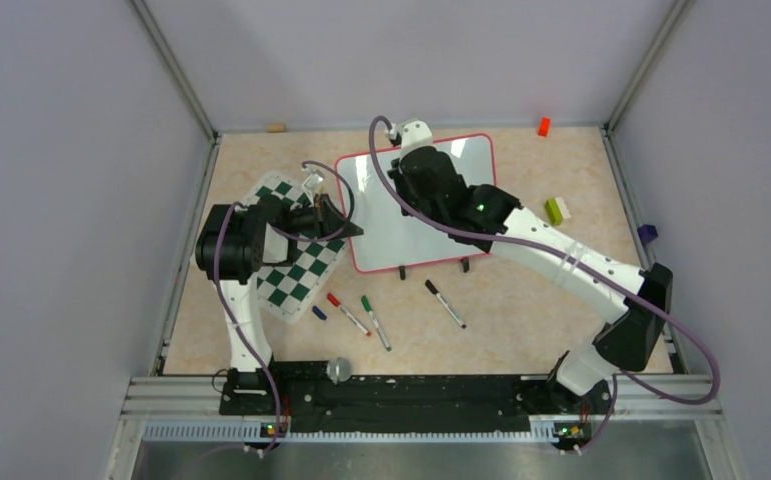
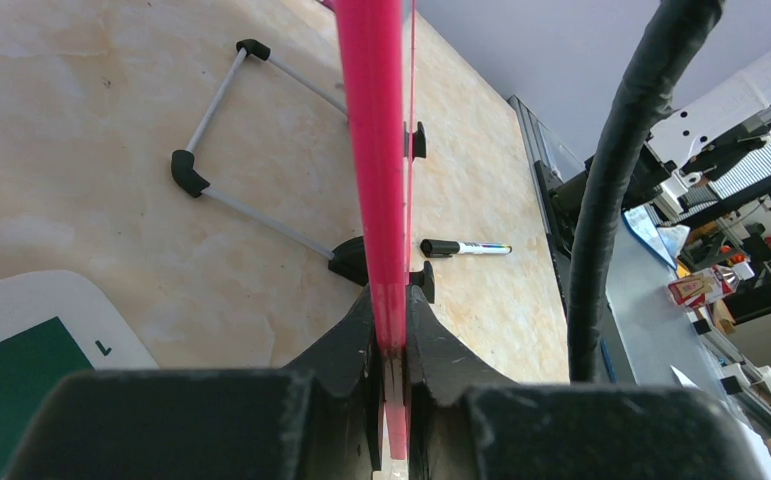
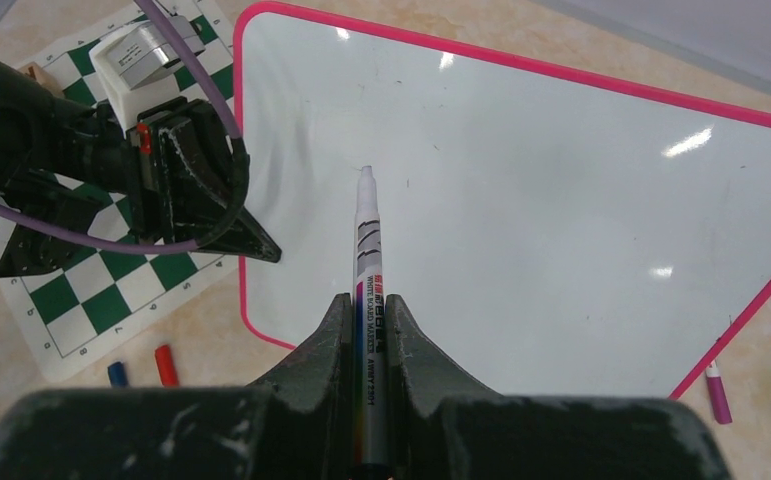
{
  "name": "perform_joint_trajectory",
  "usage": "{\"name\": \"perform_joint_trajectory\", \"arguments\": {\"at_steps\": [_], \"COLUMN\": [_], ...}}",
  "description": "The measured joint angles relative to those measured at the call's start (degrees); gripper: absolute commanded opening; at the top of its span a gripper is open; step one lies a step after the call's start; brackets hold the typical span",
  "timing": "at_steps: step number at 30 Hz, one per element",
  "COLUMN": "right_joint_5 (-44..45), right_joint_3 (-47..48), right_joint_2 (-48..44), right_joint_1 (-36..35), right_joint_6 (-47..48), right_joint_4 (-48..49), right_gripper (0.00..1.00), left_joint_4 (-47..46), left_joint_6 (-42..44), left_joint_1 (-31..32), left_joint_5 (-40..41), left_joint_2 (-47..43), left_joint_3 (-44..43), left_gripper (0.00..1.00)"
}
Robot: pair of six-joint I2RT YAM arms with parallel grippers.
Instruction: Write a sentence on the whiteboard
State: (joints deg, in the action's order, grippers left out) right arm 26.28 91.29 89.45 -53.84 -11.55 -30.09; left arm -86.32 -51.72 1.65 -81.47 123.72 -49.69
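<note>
The whiteboard point(image 1: 381, 235) lies mid-table, white with a pink frame, two black clips on its near edge. In the right wrist view its surface point(image 3: 521, 200) is blank; no sentence shows. My left gripper point(image 1: 346, 228) is shut on the board's left edge, near its front corner. In the left wrist view the pink frame point(image 2: 371, 150) runs up from between the closed jaws point(image 2: 391, 300). My right gripper point(image 1: 408, 165) hovers over the board's far left part. It point(image 3: 369, 305) is shut on a white marker point(image 3: 366, 240), uncapped, tip pointing at the board.
A green-and-white chessboard mat point(image 1: 296, 265) lies under my left arm. Red point(image 1: 346, 312), green point(image 1: 374, 320) and black point(image 1: 444, 302) markers lie in front of the board. A green brick point(image 1: 558, 210) and an orange block point(image 1: 543, 126) sit to the right. A wire stand point(image 2: 251, 130) shows under the board.
</note>
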Motion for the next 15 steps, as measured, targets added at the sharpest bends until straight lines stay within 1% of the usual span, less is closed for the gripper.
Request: {"name": "perform_joint_trajectory", "arguments": {"at_steps": [10, 15], "right_joint_5": [-0.94, -1.03], "right_joint_3": [-0.02, -0.02], "right_joint_2": [0.00, 0.26], "right_joint_1": [-0.11, -1.29], "right_joint_6": [-0.63, 0.02], "right_joint_4": [0.07, 0.50], "right_gripper": [0.00, 0.00], "left_joint_4": [-0.22, -0.26], "left_joint_6": [-0.02, 0.00], "left_joint_1": [-0.13, -0.20], "left_joint_5": [0.37, 0.55], "left_joint_2": [0.00, 0.00], "left_joint_3": [0.48, 0.72], "left_gripper": [0.00, 0.00]}}
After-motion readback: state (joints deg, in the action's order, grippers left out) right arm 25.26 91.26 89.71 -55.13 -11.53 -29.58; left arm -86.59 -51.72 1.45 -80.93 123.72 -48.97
